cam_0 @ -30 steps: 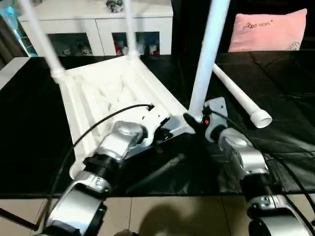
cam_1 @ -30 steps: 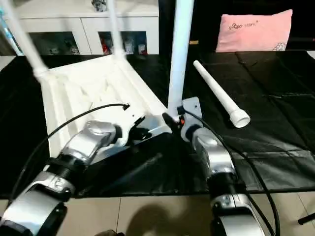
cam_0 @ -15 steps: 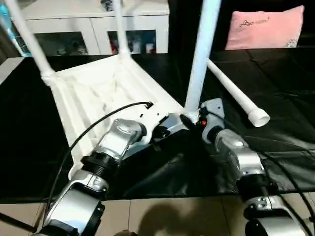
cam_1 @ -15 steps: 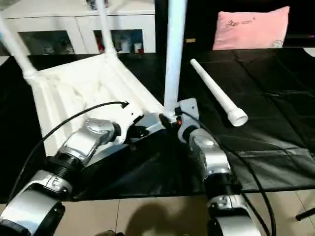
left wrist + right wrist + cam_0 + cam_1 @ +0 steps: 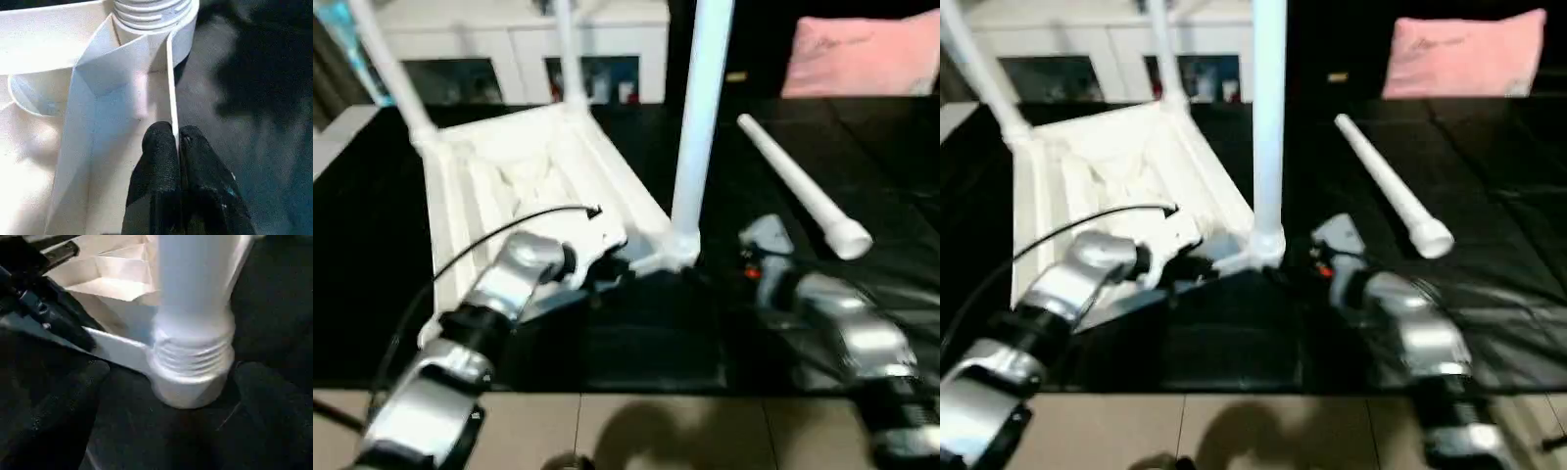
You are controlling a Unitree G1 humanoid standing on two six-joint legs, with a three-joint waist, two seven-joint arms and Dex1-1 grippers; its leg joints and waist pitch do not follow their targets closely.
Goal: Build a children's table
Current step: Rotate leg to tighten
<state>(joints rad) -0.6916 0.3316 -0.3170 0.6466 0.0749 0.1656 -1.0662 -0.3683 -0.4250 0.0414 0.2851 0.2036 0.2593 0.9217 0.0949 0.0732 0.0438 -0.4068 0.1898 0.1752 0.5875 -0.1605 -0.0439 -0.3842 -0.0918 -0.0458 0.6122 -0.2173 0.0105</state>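
Head views: tabletop (image 5: 524, 171) lies underside-up on the black mat (image 5: 862, 147); two far legs (image 5: 391, 69) stand in its far corner sockets; the near-right leg (image 5: 700, 108) stands upright in the corner socket (image 5: 677, 250); the fourth leg (image 5: 803, 191) lies loose on the mat, to the right of that socket, well apart from the tabletop. Left gripper (image 5: 607, 279) sits at the tabletop's near rim, just left of the socket; right gripper (image 5: 1317, 262) sits just right of the socket, off the leg.

Left wrist view: left gripper (image 5: 176, 147) is clenched on the thin rim wall (image 5: 171, 88) of the tabletop, right beside the threaded socket; pads (image 5: 159, 152) pinch it from both sides.

Right wrist view: right gripper's fingers (image 5: 54, 406) are spread wide either side of the leg base (image 5: 193, 357), touching nothing; released.

Step in hand, as a judgement: leg three is still being screwed in; keep the left pinch firm so the tabletop doesn't skid; bring the open right fingers back round the upright leg's base; then close and turn it again.

Versus a second ago: right gripper was against the leg base, now backed off and opened; left grip unchanged; camera has shifted slightly.
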